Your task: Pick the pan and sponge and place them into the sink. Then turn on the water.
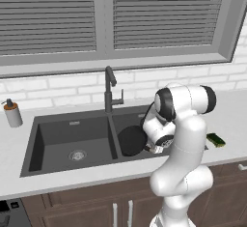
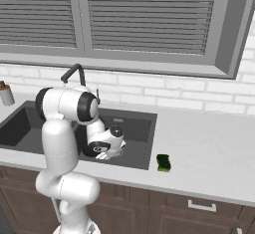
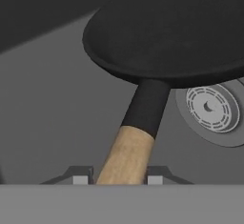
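Pan (image 3: 171, 32) over the right basin of the sink (image 1: 72, 124), claw (image 3: 118, 179) fingertips flanking its handle, grip unclear. Sponge (image 2: 163, 162) on bench, lower right; tap dry.

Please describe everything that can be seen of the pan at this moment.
The pan is small, round, shallow and matt black. A short handle joins its rim: black near the bowl, then light wood-coloured. In the hand view the handle runs down between the two fingertips of the gripper, whose jaws stand close on either side; whether they press it I cannot tell. The pan lies over the right basin of the dark grey sink, above a steel drain. In the left base view it shows as a dark disc.
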